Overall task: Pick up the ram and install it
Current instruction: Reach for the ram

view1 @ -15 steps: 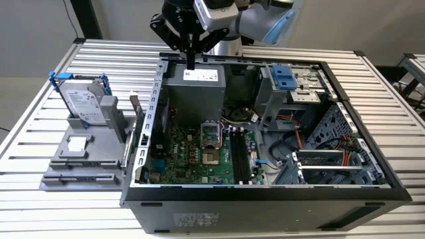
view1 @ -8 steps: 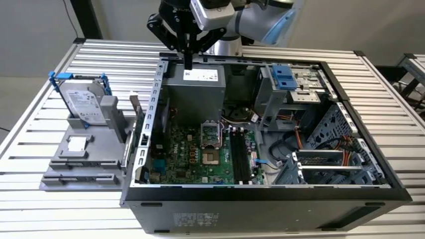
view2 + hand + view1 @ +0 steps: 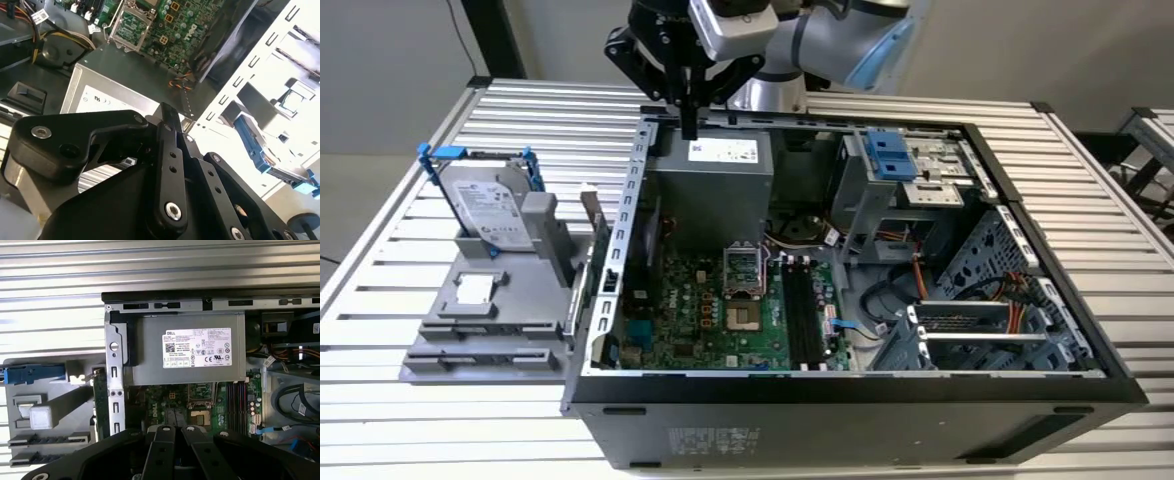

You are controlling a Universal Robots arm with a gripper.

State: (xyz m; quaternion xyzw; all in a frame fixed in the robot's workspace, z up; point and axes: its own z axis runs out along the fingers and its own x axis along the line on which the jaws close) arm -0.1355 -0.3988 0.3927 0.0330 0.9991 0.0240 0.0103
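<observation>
Shows the gripper (image 3: 688,128) closed, fingers pressed together with nothing between them, poised above the grey power supply (image 3: 720,175) of the open computer case (image 3: 854,385), at the end toward the surface's (image 3: 520,110) far edge in the exterior view. Places the ram (image 3: 596,235) apart from the gripper, standing on edge in the grey fixture (image 3: 467,330) near the surface's edge at the exterior view's left, in the long black holders at the fixture's near end. Renders the ram (image 3: 100,400) as a dark strip in the first wrist view. Sets a hard drive (image 3: 487,205) in a blue frame upright on the same fixture. Keeps the long black memory slots (image 3: 803,310) on the motherboard (image 3: 694,310) inside the case.
</observation>
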